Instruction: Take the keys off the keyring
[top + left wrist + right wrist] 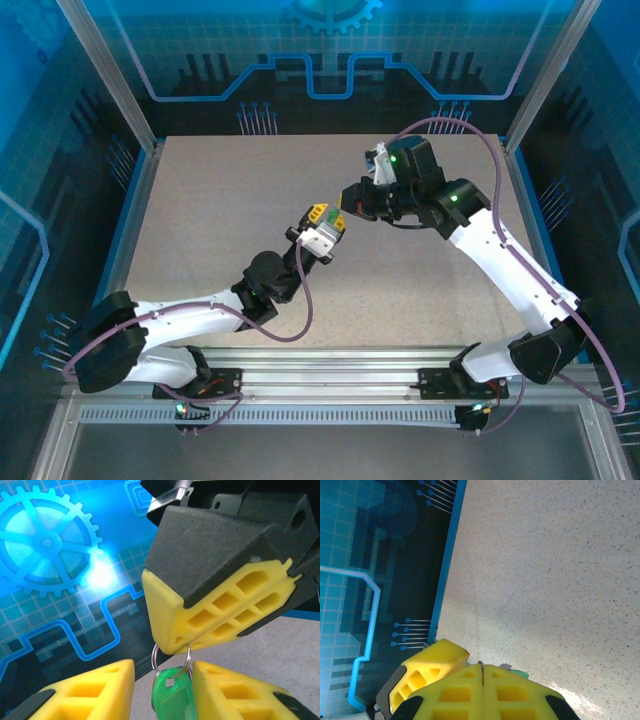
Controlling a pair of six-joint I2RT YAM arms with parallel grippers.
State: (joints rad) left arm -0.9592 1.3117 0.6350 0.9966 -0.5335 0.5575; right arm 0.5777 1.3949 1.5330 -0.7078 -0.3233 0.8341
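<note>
Right end effector (173,647) is clamped on the keyring (153,660), and the green key (172,697) points lengthwise away from it, between the left end effector's (163,682) parted fingers.

The top external camera sits high behind the arm bases (200,385) and looks down and forward over the whole table (200,230) from well back. The left wrist camera looks along its own parted fingers (90,690) toward the far wall (50,545). It is very close to the right gripper (175,645), which pinches the keyring (153,659). The right wrist camera looks past its own pressed-together fingers at the table and a blue wall panel (375,540). All three views share the spot where the left gripper (325,218) meets the right one.
</note>
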